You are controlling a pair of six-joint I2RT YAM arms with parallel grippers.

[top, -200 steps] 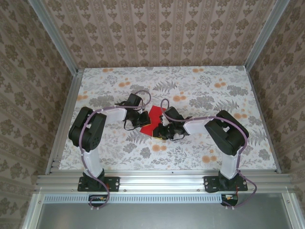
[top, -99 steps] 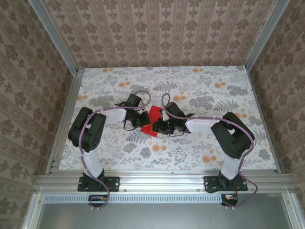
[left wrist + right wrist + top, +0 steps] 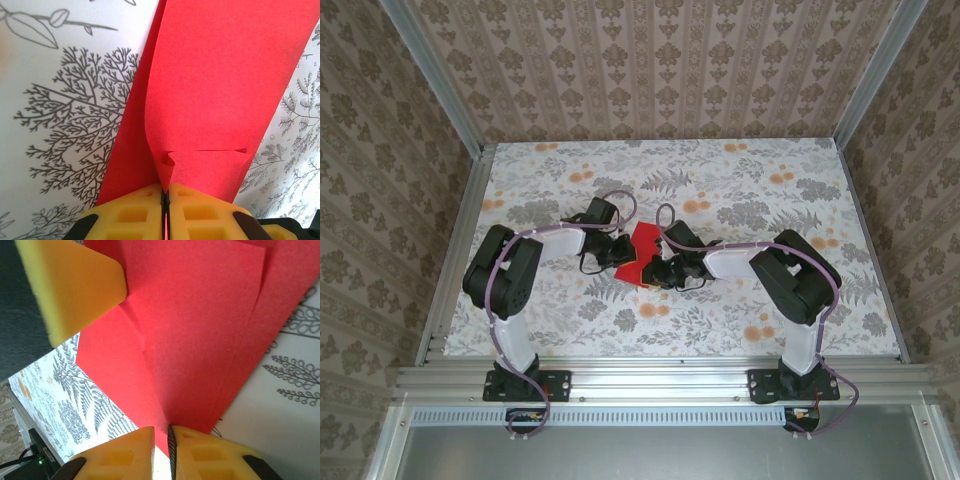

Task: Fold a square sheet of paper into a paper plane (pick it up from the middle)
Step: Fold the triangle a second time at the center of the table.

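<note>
The square sheet of paper (image 3: 642,245), bright red and partly folded, lies mid-table between both grippers. My left gripper (image 3: 623,250) is at its left side, shut on a raised fold of the paper (image 3: 215,90). In the left wrist view the yellow pads (image 3: 200,210) meet with the red fold pinched between them (image 3: 165,192). My right gripper (image 3: 665,268) sits at the sheet's near right edge. Its jaws (image 3: 161,432) stand a narrow gap apart, with the paper's corner (image 3: 200,340) reaching into that gap beside the ribbed pad. A yellow finger of the left gripper (image 3: 75,285) shows at the upper left there.
The flower-patterned table (image 3: 770,200) is framed by aluminium rails (image 3: 470,220) and patterned walls. Both arm bases (image 3: 515,380) stand at the near edge. Bare tabletop lies behind and to both sides of the paper.
My right gripper shifted slightly along the paper's near right edge, away and then back. The left gripper kept its hold in the same place.
</note>
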